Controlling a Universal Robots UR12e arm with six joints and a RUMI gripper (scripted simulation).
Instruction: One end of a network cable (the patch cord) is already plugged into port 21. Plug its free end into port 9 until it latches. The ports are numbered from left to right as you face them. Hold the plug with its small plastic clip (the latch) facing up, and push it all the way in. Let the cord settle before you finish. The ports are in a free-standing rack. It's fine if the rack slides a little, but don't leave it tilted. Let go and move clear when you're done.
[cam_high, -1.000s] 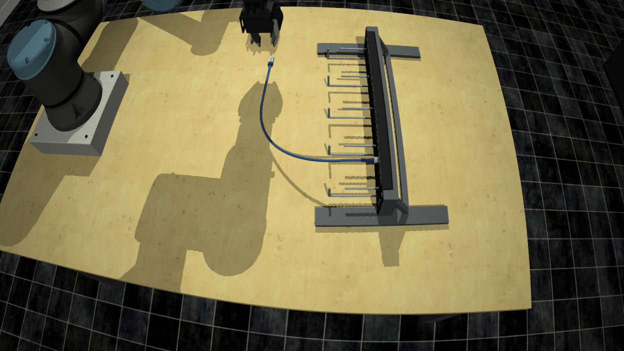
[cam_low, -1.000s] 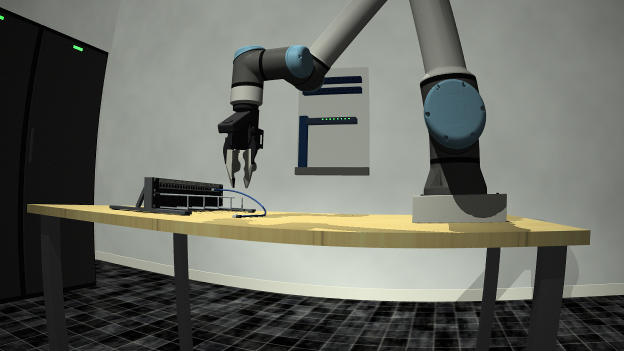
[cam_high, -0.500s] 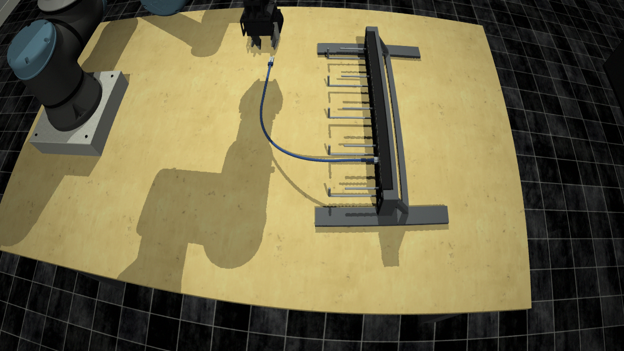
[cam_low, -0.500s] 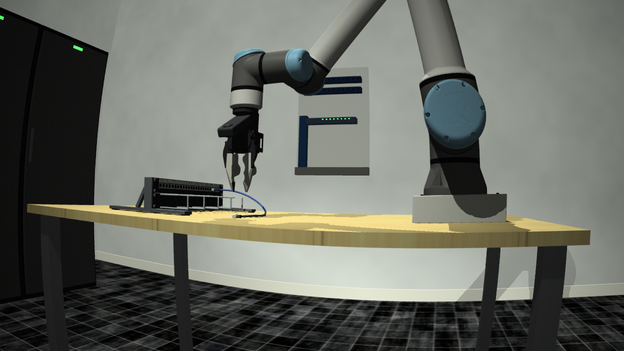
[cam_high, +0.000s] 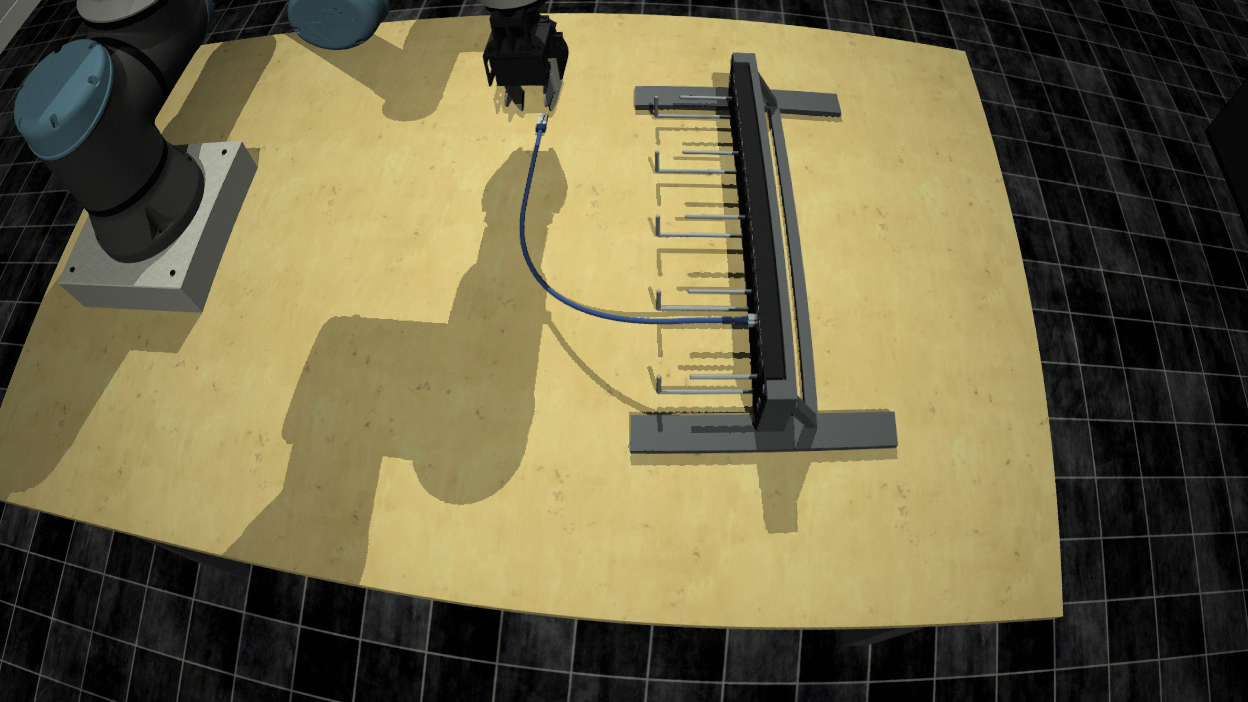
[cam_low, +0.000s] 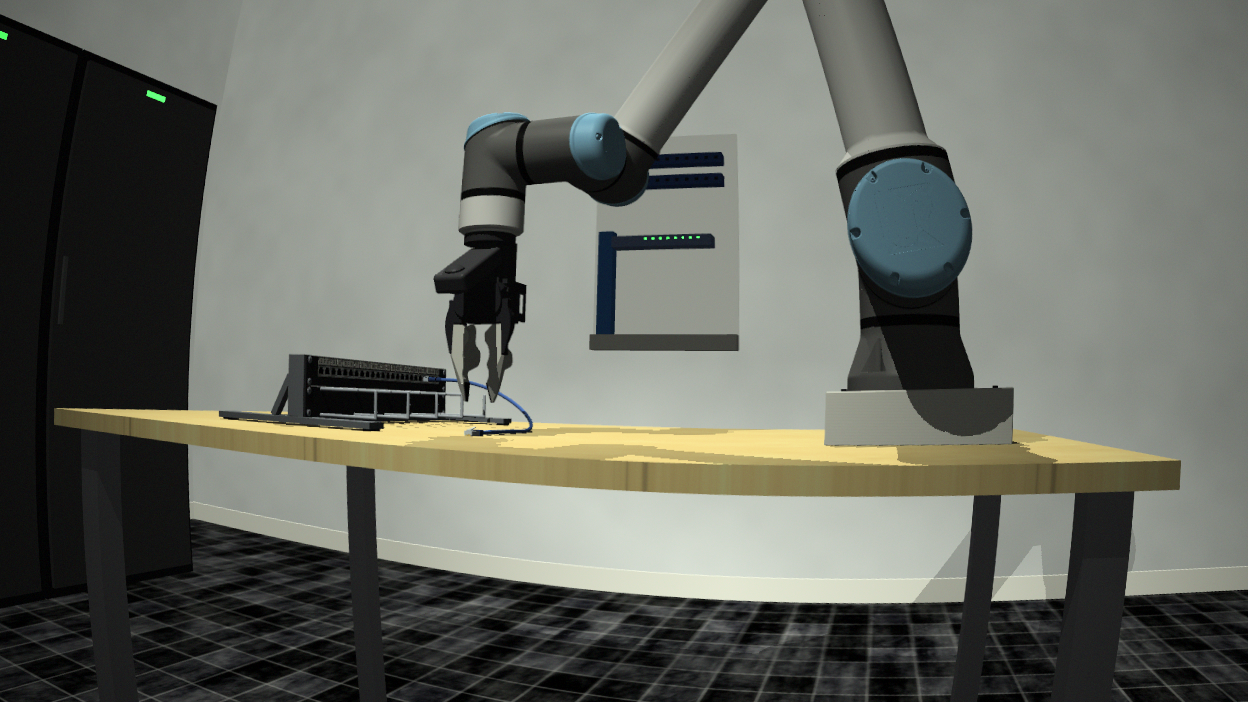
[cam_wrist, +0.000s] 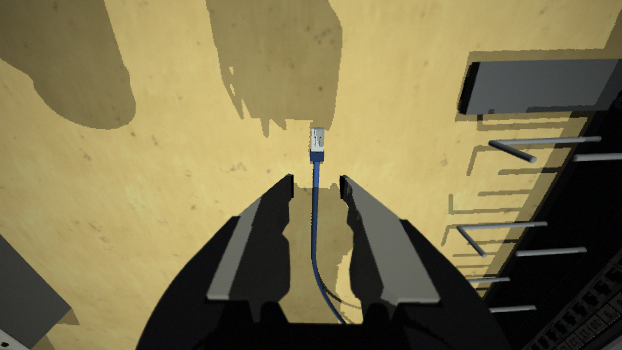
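We saw the gripper (cam_wrist: 316, 186), jaws apart and empty, above the patch cord (cam_wrist: 315, 220), free plug (cam_wrist: 317, 139) at frame centre, rack (cam_wrist: 537, 85) at right.

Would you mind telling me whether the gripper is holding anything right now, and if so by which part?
Nothing is held. The gripper hangs above the table, its fingers apart and bare; the free plug lies on the wood below.
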